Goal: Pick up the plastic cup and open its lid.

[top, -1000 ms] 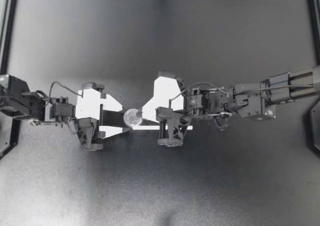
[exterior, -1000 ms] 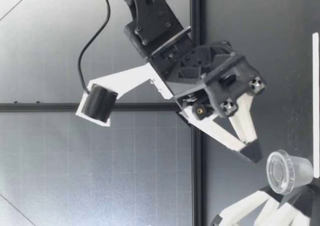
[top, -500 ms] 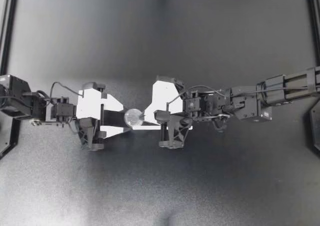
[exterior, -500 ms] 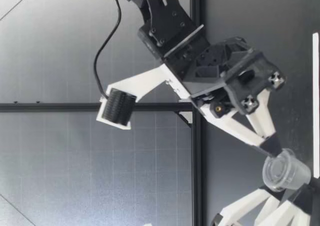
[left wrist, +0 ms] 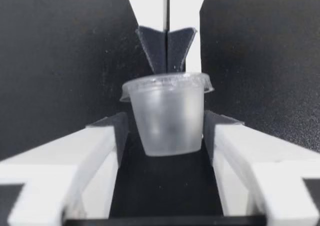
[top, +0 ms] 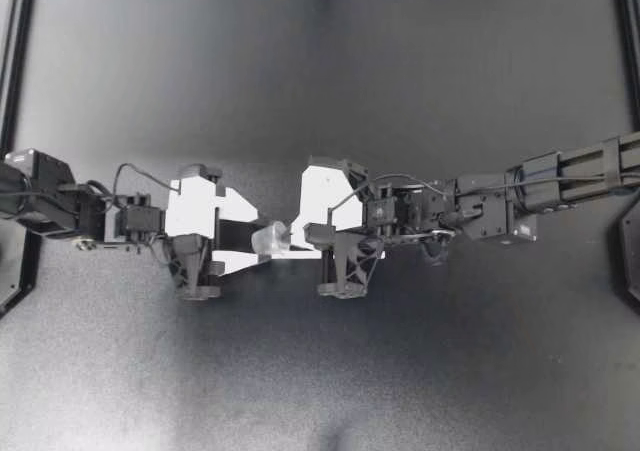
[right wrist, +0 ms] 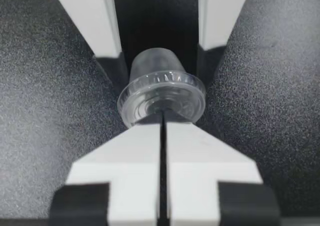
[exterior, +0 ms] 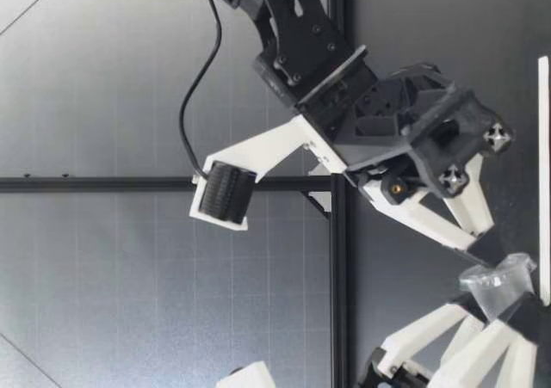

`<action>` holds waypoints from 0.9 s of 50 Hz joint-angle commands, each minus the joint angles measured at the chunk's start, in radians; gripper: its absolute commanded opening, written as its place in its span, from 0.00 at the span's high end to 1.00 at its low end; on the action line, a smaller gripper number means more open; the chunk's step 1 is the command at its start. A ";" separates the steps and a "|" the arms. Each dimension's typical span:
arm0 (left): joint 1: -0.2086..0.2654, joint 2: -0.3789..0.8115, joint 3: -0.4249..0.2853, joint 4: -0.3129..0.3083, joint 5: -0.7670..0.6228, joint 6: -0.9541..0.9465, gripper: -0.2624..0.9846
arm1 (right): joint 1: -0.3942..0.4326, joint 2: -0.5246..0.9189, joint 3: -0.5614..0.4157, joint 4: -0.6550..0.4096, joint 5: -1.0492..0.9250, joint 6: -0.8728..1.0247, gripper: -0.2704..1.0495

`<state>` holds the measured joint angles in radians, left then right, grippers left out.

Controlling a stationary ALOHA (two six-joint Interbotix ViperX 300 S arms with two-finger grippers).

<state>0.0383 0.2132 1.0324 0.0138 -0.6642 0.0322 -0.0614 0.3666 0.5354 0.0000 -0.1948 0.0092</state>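
Dark matte table (top: 320, 371), black frame (top: 14, 61) at 9, 12 and 3 o'clock; grey gridded wall (exterior: 103, 285) behind.

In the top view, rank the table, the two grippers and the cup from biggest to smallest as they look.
1. Table, by far the largest.
2. Left gripper and right gripper: they look about alike, so I won't rank one over the other.
3. Cup, the smallest.
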 commanded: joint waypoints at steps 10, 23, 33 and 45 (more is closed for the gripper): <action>-0.002 -0.008 -0.018 -0.002 -0.003 -0.002 0.40 | 0.008 -0.015 -0.021 -0.002 -0.006 -0.002 0.95; -0.002 0.003 -0.028 -0.002 -0.003 -0.009 0.40 | 0.009 -0.012 -0.023 -0.002 -0.006 -0.002 0.95; -0.002 0.003 -0.031 -0.002 -0.003 -0.011 0.49 | 0.008 -0.012 -0.023 -0.002 -0.008 -0.002 0.95; -0.002 0.000 -0.029 -0.002 -0.003 -0.012 0.62 | 0.008 -0.041 -0.003 -0.002 -0.005 -0.002 0.95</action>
<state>0.0383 0.2301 1.0140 0.0138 -0.6627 0.0215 -0.0568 0.3712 0.5323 0.0000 -0.1948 0.0077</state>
